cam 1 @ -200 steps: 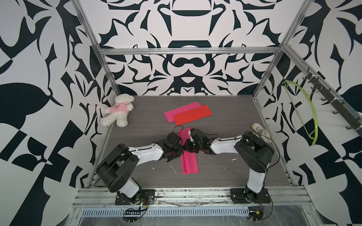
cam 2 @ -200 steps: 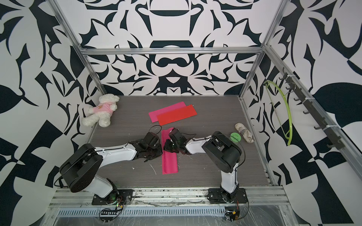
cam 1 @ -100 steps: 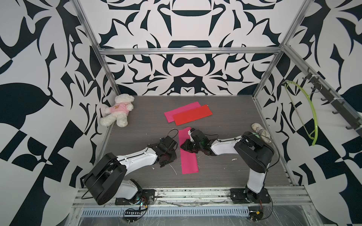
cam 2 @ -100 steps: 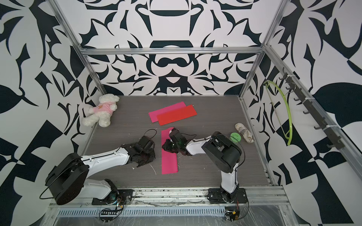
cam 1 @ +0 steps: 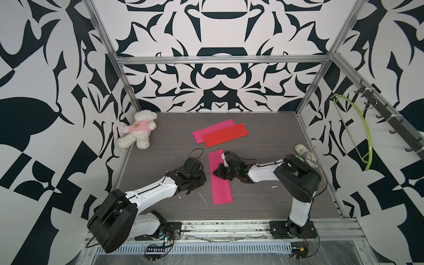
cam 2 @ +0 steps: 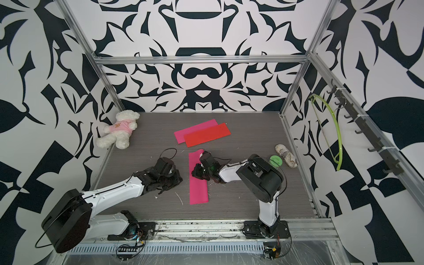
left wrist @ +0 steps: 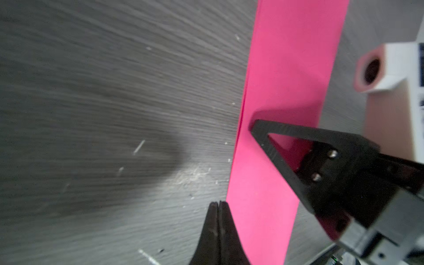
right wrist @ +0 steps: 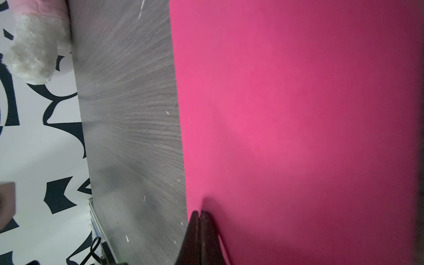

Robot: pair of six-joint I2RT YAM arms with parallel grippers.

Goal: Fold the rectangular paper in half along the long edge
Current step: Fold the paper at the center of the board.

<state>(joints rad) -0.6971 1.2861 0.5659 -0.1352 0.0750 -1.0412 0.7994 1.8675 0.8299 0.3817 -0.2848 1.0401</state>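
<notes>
The right gripper [right wrist: 199, 214], pinched closed and empty, tips at the folded pink paper [cam 1: 221, 190] edge; the left gripper [left wrist: 219, 205], also closed, sits just beside it. Grey woodgrain table [cam 1: 275, 137], black-and-white patterned walls [cam 1: 206, 80]. The paper lies near the red sheet [cam 1: 226, 137], on the robot's side, long axis pointing away from it.

Folded pink paper [cam 1: 220, 181], flat, mid-table

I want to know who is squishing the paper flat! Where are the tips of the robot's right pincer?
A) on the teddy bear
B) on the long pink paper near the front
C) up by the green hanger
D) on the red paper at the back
B: the right pincer is shut, with its tips down on the long pink paper, near the paper's left edge.
</notes>
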